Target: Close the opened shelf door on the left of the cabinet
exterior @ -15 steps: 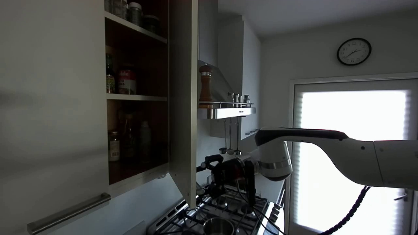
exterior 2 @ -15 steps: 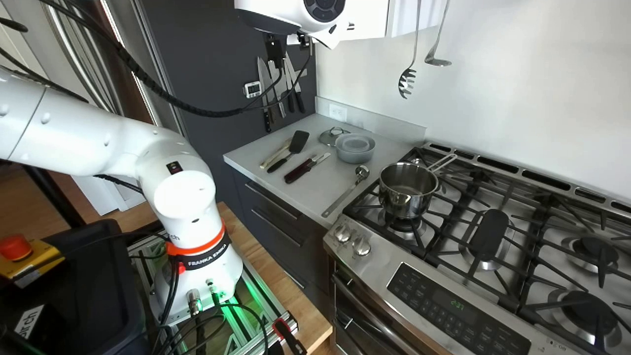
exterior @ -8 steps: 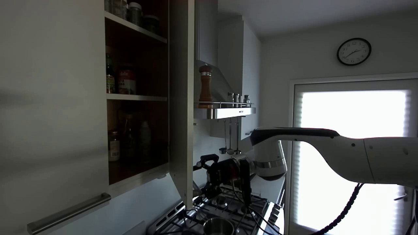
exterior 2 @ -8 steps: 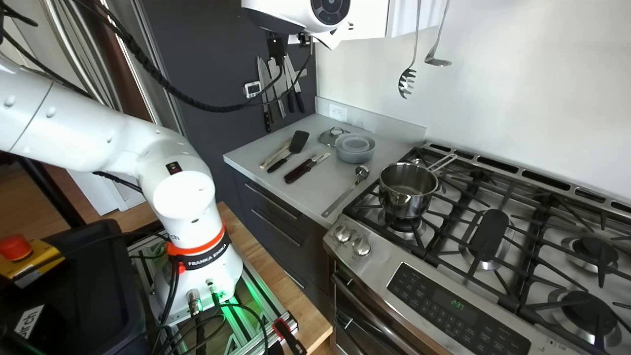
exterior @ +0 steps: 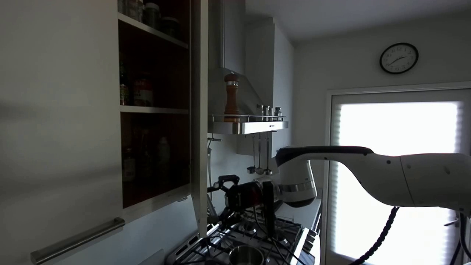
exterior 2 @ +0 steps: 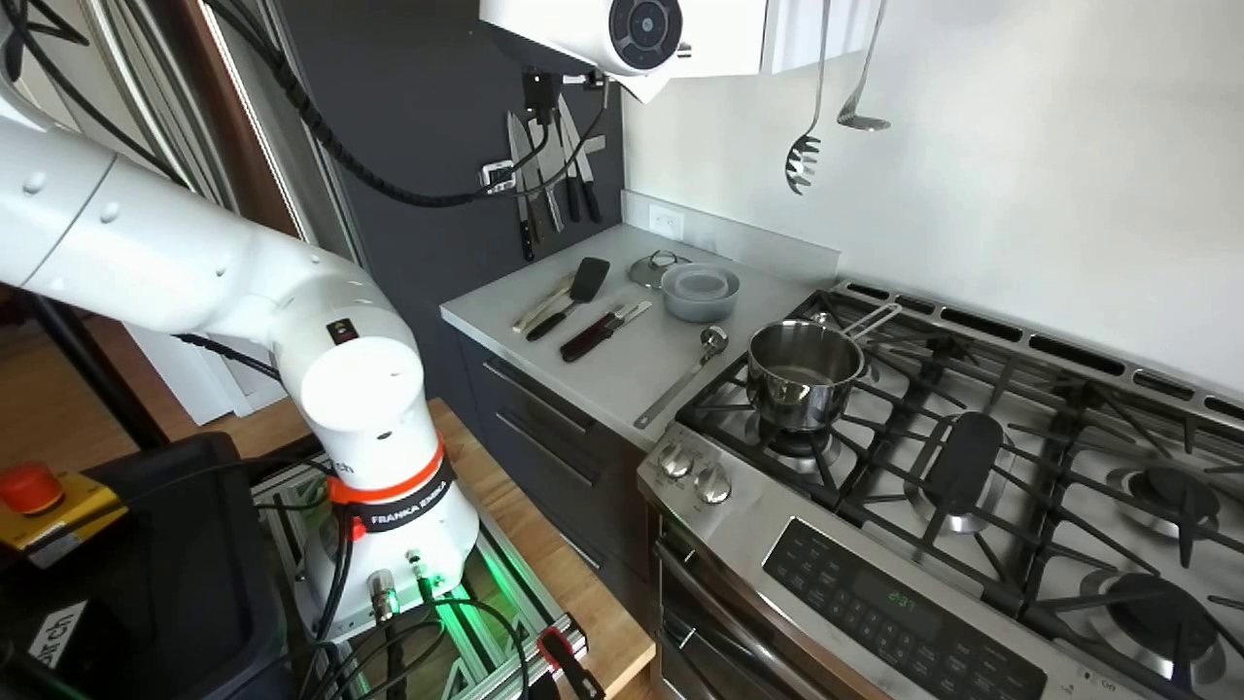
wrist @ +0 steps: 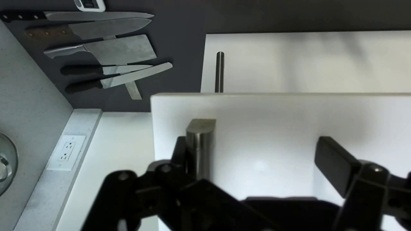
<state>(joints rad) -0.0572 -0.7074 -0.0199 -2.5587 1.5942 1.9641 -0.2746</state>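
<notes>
The shelf door (exterior: 198,121) is a tall pale panel, open and seen nearly edge-on at the right of the cabinet (exterior: 156,201), whose dark shelves hold jars and bottles. In the wrist view the door's outer face (wrist: 273,125) fills the middle, with its short silver bar handle (wrist: 202,149). My gripper (wrist: 253,147) is open around the handle; the left finger is against or very close beside it, and the right finger stands well apart. In an exterior view the gripper (exterior: 212,204) is behind the door's lower edge, fingertips partly hidden. The other exterior view shows neither door nor fingers.
A matching door (exterior: 60,121) with a longer-looking handle (exterior: 79,239) stands at the left. A pepper mill (exterior: 232,97) stands on the hood's metal shelf. Below are the stove (exterior 2: 962,476) and a pot (exterior 2: 807,374). Knives (wrist: 122,49) hang on a dark wall.
The door's free edge has swung left toward the cabinet opening, and the door looks narrower. The gripper and arm have moved left along with it.
</notes>
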